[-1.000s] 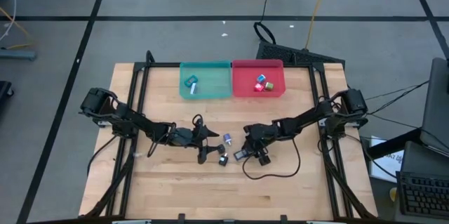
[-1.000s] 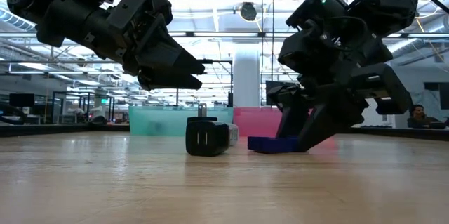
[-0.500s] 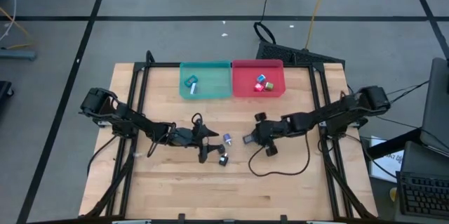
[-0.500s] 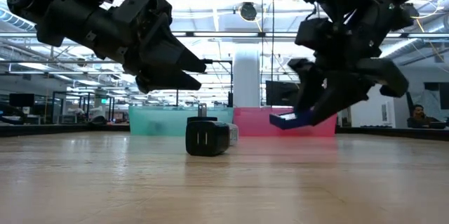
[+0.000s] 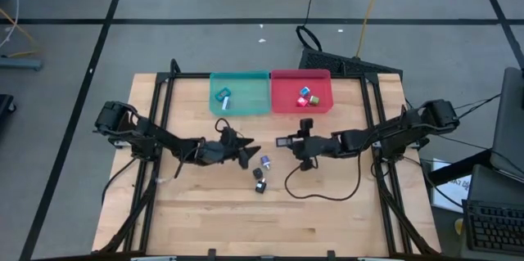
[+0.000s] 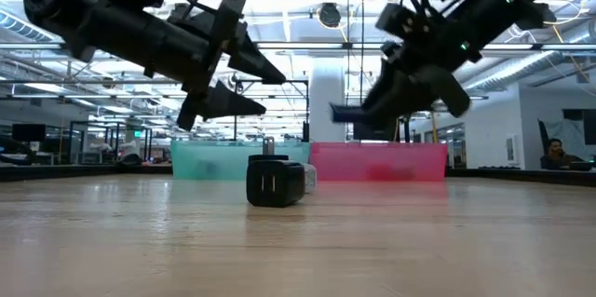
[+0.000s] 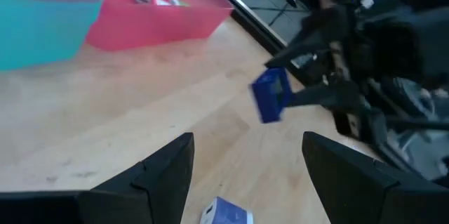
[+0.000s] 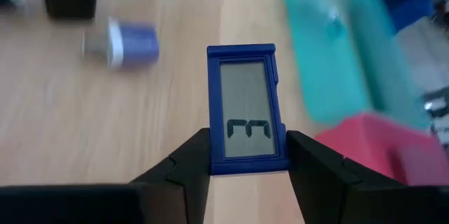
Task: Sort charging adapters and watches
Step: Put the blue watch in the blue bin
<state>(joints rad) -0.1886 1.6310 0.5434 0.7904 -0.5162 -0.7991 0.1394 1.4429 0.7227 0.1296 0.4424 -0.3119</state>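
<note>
Holding a dark blue watch (image 8: 245,104) between its two fingers (image 8: 184,175), the right pincer (image 5: 288,141) is clamped on the lower end of that flat piece, grey display facing the wrist camera. In the high view it sits near table (image 5: 196,228) centre, at about 6 o'clock from the red bin (image 5: 300,107), with the watch (image 5: 282,141) raised off the wood; the low view shows the watch (image 6: 350,113) well above the table surface.

Left pincer (image 5: 250,151) is at 9 o'clock from the right one, fingers (image 7: 165,175) spread apart, gripping nothing, lifted off the table in the low view (image 6: 270,87).

On the table at 5 o'clock from the left pincer: a blue-and-white adapter (image 5: 266,162) and, just past it toward the front edge, a black adapter (image 5: 260,186). Low view shows the black adapter (image 6: 275,183) resting on the wood with the blue one mostly hidden behind it.

Teal bin (image 5: 240,107) at the far edge, touching the red bin on its right side. Teal bin holds a teal watch (image 5: 222,93) and a whitish strip piece (image 5: 224,104). Red bin holds a few small adapters (image 5: 306,96), colours mixed, exact count hard to tell.
</note>
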